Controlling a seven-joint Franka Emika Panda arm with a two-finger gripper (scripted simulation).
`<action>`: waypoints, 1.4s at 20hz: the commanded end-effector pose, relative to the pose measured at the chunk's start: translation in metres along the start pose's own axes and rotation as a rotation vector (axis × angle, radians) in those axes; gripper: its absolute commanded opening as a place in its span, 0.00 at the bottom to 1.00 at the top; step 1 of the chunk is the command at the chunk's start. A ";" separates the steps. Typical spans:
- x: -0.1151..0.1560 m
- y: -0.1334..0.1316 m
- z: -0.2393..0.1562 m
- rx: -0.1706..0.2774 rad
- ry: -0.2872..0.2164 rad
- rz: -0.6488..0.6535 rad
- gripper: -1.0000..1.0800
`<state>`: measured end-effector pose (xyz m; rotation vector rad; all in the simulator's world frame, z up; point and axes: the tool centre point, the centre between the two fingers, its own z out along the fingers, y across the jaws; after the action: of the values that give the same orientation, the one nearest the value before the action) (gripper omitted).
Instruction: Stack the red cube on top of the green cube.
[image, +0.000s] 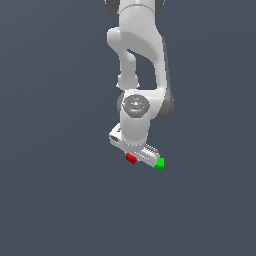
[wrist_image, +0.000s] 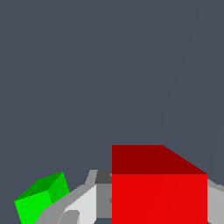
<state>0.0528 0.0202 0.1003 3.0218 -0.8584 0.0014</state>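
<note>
In the wrist view the red cube looms large between my two fingers, with a grey finger against one side and the other finger's edge against the opposite side. My gripper is shut on it. The green cube looks much smaller there and lies off to one side, apart from the red cube. In the exterior view the red cube sits at the tip of the low gripper. The green cube lies just to the exterior view's right of it, partly behind the hand.
The white arm reaches down from the top of the exterior view. A plain dark grey surface lies all around the cubes.
</note>
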 end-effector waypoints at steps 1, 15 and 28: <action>-0.016 -0.023 0.008 0.001 0.000 -0.002 0.00; -0.070 -0.108 0.040 0.000 -0.001 -0.002 0.00; -0.068 -0.106 0.039 0.000 -0.001 -0.002 0.96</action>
<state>0.0509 0.1463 0.0610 3.0230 -0.8561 -0.0004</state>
